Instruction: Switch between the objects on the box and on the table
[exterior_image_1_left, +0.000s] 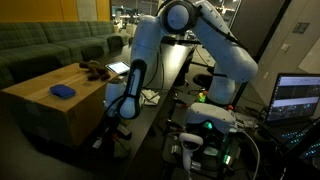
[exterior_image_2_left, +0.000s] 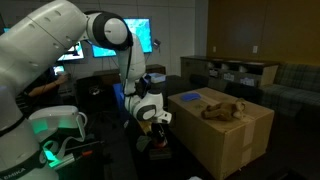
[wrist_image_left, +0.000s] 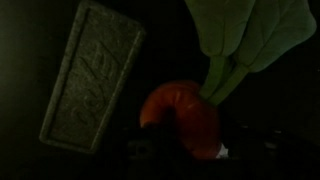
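Observation:
An orange toy carrot (wrist_image_left: 185, 115) with green leaves (wrist_image_left: 250, 35) lies on the dark table, filling the lower middle of the wrist view. My gripper (exterior_image_2_left: 155, 124) hangs low beside the cardboard box (exterior_image_2_left: 230, 140), right over the carrot. Its fingers are dark shapes around the carrot, and I cannot tell whether they grip it. On the box top lie a blue flat object (exterior_image_1_left: 63, 91), which also shows in an exterior view (exterior_image_2_left: 190, 97), and a brown plush toy (exterior_image_2_left: 225, 110) that shows in an exterior view (exterior_image_1_left: 95, 69).
A grey rectangular block (wrist_image_left: 92, 75) lies on the table next to the carrot. The box wall (exterior_image_1_left: 60, 120) stands close beside the arm. A green sofa (exterior_image_1_left: 50, 45) is behind the box, and monitors (exterior_image_2_left: 125, 35) and cabling surround the robot base (exterior_image_1_left: 205, 125).

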